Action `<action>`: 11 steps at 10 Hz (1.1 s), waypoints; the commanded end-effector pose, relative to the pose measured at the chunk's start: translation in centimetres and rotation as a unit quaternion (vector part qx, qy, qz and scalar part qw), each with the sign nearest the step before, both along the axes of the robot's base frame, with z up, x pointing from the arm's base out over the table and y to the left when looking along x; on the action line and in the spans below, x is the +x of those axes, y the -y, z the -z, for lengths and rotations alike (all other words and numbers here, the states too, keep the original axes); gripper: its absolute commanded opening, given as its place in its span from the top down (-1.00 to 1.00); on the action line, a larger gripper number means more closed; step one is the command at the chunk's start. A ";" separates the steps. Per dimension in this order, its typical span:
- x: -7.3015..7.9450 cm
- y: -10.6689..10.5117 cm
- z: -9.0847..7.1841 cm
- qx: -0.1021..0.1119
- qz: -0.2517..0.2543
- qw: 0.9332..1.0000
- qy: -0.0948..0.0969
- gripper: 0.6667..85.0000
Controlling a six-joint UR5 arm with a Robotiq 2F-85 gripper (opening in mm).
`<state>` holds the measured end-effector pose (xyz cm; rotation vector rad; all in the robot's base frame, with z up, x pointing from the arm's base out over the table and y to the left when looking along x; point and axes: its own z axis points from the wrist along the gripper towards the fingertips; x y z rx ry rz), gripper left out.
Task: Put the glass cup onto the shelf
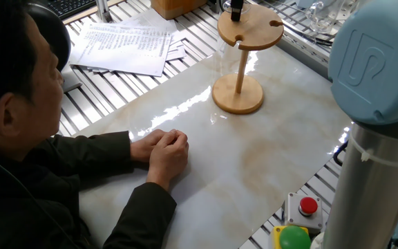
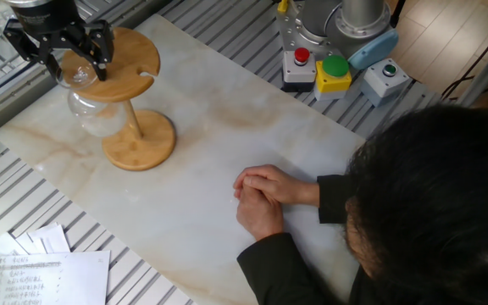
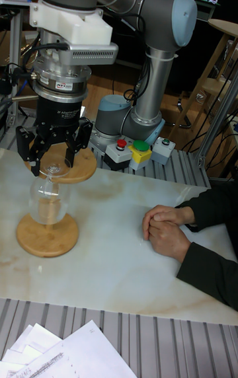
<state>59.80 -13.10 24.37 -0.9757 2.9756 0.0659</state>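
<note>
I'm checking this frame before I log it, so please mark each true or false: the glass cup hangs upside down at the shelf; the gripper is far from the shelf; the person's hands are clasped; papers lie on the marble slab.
1. The glass cup hangs upside down at the shelf. True.
2. The gripper is far from the shelf. False: it sits right at the top disc, around the cup's foot.
3. The person's hands are clasped. True.
4. Papers lie on the marble slab. False: they lie beside it.

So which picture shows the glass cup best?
The tall fixed view: the cup hangs upside down at the shelf, whole and clear, under the gripper. The other fixed view shows it from above, partly hidden. In one fixed view it's barely visible.
</note>
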 end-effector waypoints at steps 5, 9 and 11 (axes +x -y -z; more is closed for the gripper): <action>0.3 -0.4 -0.1 0.011 -0.012 1.000 0.005 -0.49; 0.2 -0.3 0.0 0.011 -0.014 1.000 0.002 -0.53; 0.0 -0.3 0.0 0.013 -0.016 1.000 -0.002 -0.59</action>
